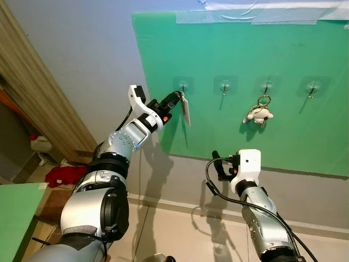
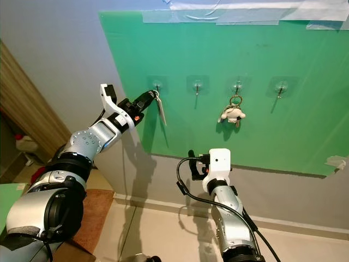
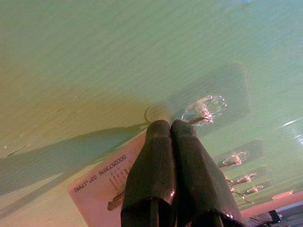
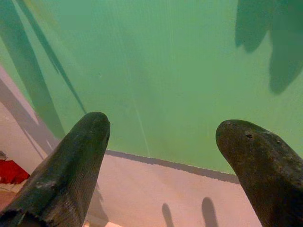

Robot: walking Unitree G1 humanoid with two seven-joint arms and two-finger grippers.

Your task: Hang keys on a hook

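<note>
Board: large matte green panel (image 1: 294, 49) fixed to a grey wall, taped along its upper edge with clear tape.
Hooks: four clear adhesive plastic hooks with small metal prongs, in one row across the board; leftmost hook (image 1: 183, 85), second hook (image 1: 224, 86), third hook (image 1: 266, 86), fourth hook (image 1: 313, 87).
Keys in hand: metal key ring with a flat white rectangular paper tag (image 1: 185, 109), tag bearing small printed numbers; ring at the leftmost hook, tag hanging toward 6 o'clock from it.
Left gripper (image 1: 175, 99): raised to the board, at 8 o'clock of the leftmost hook, tips just beside the prong; jaws pressed together, pinching the ring of the tagged keys.
Right gripper (image 1: 217, 161): low, at 6 o'clock of the second hook, well apart from the board's hooks; jaws spread wide, holding nothing.
Other set: key ring with a small white plush toy charm (image 1: 258, 114), already hanging from the third hook.
Progress: late stage, by judgement; keys carried up to the hook, ring touching or nearly over the prong, cannot tell whether seated.
Remaining: seat ring on prong, release, draw arm back.
Surroundings: red cloth (image 1: 61, 176) on the floor at 8 o'clock of the scene.
</note>
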